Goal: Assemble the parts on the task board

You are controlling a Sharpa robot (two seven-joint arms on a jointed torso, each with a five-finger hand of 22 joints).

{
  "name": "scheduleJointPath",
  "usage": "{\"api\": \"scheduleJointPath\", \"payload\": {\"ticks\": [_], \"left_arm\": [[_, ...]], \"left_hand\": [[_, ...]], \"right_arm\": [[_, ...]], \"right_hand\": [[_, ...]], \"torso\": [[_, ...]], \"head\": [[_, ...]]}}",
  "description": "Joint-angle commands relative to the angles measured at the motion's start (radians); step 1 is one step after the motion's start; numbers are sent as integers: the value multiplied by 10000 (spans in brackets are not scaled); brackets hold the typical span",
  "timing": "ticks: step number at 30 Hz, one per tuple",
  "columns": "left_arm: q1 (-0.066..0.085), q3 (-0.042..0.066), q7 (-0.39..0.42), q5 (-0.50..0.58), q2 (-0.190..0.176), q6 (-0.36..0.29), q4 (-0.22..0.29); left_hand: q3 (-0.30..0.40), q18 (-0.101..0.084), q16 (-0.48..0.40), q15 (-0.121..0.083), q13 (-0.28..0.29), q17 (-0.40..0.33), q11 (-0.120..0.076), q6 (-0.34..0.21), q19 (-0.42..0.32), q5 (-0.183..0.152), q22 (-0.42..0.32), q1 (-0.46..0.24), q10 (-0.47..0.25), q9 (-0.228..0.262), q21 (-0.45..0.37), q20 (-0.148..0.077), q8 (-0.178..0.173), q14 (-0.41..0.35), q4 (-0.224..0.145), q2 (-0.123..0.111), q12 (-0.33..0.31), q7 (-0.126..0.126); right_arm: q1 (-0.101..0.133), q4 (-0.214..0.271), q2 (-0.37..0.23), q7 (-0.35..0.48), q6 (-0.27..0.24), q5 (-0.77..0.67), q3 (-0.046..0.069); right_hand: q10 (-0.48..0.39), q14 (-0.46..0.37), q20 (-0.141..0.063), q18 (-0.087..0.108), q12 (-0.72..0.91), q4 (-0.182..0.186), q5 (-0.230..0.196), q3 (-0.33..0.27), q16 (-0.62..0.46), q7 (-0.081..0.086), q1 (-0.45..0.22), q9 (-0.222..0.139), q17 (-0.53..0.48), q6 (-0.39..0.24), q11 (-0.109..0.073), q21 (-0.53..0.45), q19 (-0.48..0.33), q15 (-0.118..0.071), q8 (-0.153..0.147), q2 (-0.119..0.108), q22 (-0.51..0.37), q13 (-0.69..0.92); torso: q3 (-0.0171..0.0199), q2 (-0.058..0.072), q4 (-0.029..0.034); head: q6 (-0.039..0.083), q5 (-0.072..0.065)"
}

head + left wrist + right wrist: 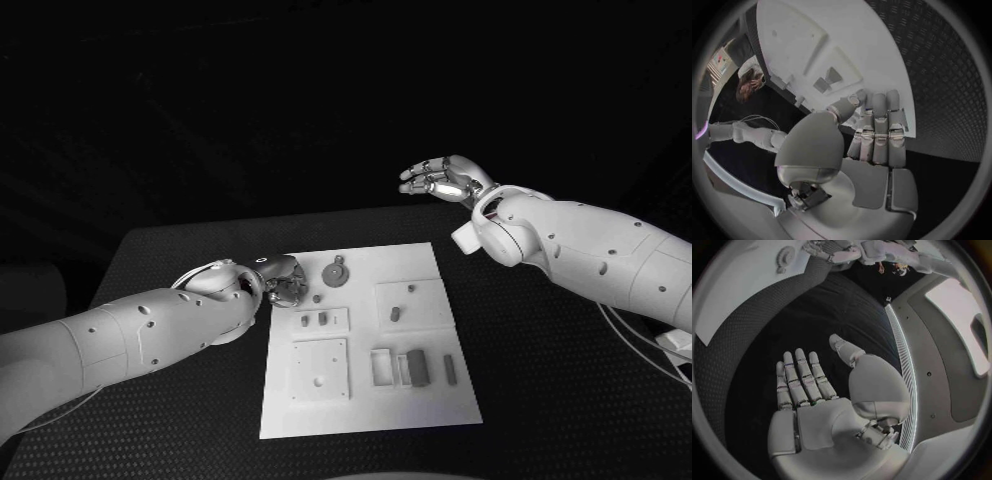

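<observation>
Task board (418, 400) on the table (548, 400) carries small parts (417, 366). Left hand (277, 282) rests at its edge, fingers pressed together; right hand (444, 181) raised, fingers apart, empty.

A robot test lab: a black, grip-textured table (548, 400) in the lower half of the picture, carrying a white task board (418, 415) of small fittings, against a wholly dark backdrop above.

My left hand (278, 280) hangs low with its fingers (879, 125) curled and close together, gripping nothing. My right hand (447, 180) is raised far out, palm bare, fingers (798, 375) loosely extended.
</observation>
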Motion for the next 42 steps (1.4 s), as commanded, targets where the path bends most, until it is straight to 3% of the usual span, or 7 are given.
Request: {"api": "scheduleJointPath", "payload": {"ticks": [1, 4, 10, 18, 24, 30, 42], "left_arm": [[20, 158, 9, 1557, -235, -362, -9], [140, 408, 193, 3482, -496, -474, 57], [507, 642, 1471, 7289, -1132, -388, 482], [910, 686, 2718, 10278, -1745, -52, 1201], [974, 706, 3001, 10657, -1893, 115, 1564], [974, 706, 3050, 10831, -1858, 136, 1652], [973, 709, 3130, 10959, -1879, 81, 1669]], "left_hand": [[-69, 27, 31, 19, -6, 12, 22, 207, -19, 33, 22, -93, -117, 39, -76, 14, 141, -100, 40, -93, -12, 43], [-170, 4, -49, 71, -21, -24, 67, 335, -136, 29, 21, -411, -193, 65, -167, 62, 242, -232, 131, -125, -11, 20], [-488, -16, -265, 208, -69, -120, 195, 178, -535, 34, -79, -929, -508, 41, -291, 188, 246, -603, 162, -93, -31, 65], [-772, -94, -793, 493, -116, -371, 380, 21, -1380, 41, -489, -1281, -908, 32, -328, 468, 279, -1311, 93, -68, -21, 110], [-972, -30, -1776, 828, -162, -815, 444, -147, -2016, 49, -1344, -1512, -1074, 34, -298, 807, 332, -1539, 32, -3, 6, 133], [-1023, -5, -1879, 845, -164, -837, 443, -153, -2011, 36, -1477, -1552, -1070, 37, -285, 832, 354, -1483, 43, 16, 14, 153], [-1094, 14, -1959, 849, -162, -842, 437, -170, -1990, 36, -1597, -1604, -1057, 35, -277, 845, 370, -1427, 44, 34, 22, 158]], "right_arm": [[-4, -31, -100, -774, 619, -2822, 3], [-11, 21, -204, -1120, 1239, -4101, 1], [-89, 535, -466, -1631, 1890, -7081, -17], [-247, 1427, -823, -2130, 1673, -9417, -239], [-439, 1892, -974, -2364, 1576, -10529, -507], [-567, 2102, -943, -2657, 1442, -11497, -728], [-802, 2195, -876, -2647, 1499, -11669, -848]], "right_hand": [[377, 457, -53, 232, 217, -302, -45, 104, 265, 512, 258, 51, 132, 263, -140, 133, 457, -185, 159, 6, -2, 75], [820, 1179, -119, 495, 434, -555, -37, 199, 662, 400, 426, 96, 348, 555, -319, 271, 1169, -474, 333, 0, -68, 137], [1520, 2132, -192, 912, 722, -586, -42, 300, 1126, 233, 708, 153, 676, 942, -616, 386, 2319, -938, 543, -138, -287, 214], [2157, 3067, -209, 1322, 814, -560, -47, 270, 1440, 57, 737, 183, 1071, 1374, -870, 391, 3505, -1419, 714, -284, -559, 186], [2620, 3766, -236, 1601, 736, -547, -49, 279, 1612, -57, 705, 179, 1383, 1639, -1026, 474, 4317, -1743, 778, -385, -637, 141], [2910, 4201, -246, 1775, 496, -540, -49, 303, 1646, -103, 653, 148, 1623, 1760, -1084, 499, 4806, -1932, 767, -491, -664, 109], [3023, 4292, -225, 1823, 321, -522, -48, 317, 1558, -130, 612, 125, 1746, 1826, -1090, 431, 4921, -1957, 754, -610, -680, 87]], "torso": [[5, -11, 3], [8, -10, 7], [13, -12, 2], [-5, -15, 15], [-24, -7, 7], [-18, 11, -9], [-26, 19, 12]], "head": [[107, -67], [161, -171], [232, -215], [234, -225], [242, -170], [223, -129], [74, 33]]}}
